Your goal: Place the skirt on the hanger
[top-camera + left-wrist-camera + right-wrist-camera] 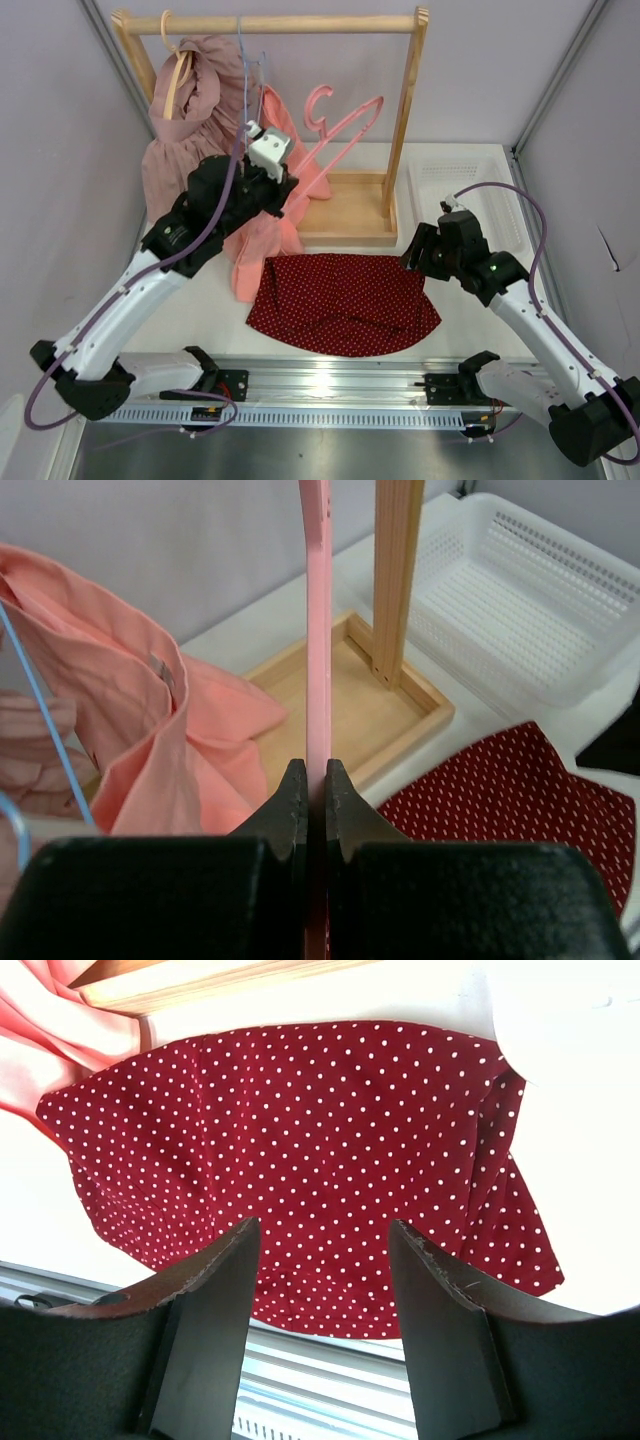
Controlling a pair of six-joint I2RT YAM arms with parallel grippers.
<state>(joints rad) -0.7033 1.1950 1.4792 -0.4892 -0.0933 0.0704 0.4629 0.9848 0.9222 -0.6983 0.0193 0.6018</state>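
The dark red polka-dot skirt (345, 303) lies flat on the white table in front of the rack; it also shows in the right wrist view (300, 1140) and the left wrist view (530, 800). The pink hanger (345, 125) is held up in the air near the rack's right post. My left gripper (314, 780) is shut on the hanger's thin bar (318, 630); in the top view my left gripper (288, 185) sits at the hanger's lower end. My right gripper (322, 1235) is open and empty, hovering above the skirt's right side (412, 255).
A wooden rack (405, 120) with a tray base (345, 210) stands at the back. A salmon-pink garment (270, 225) on a blue wire hanger (245, 60) and a mauve ruffled garment (185, 120) hang at its left. A white basket (470, 195) sits at the right.
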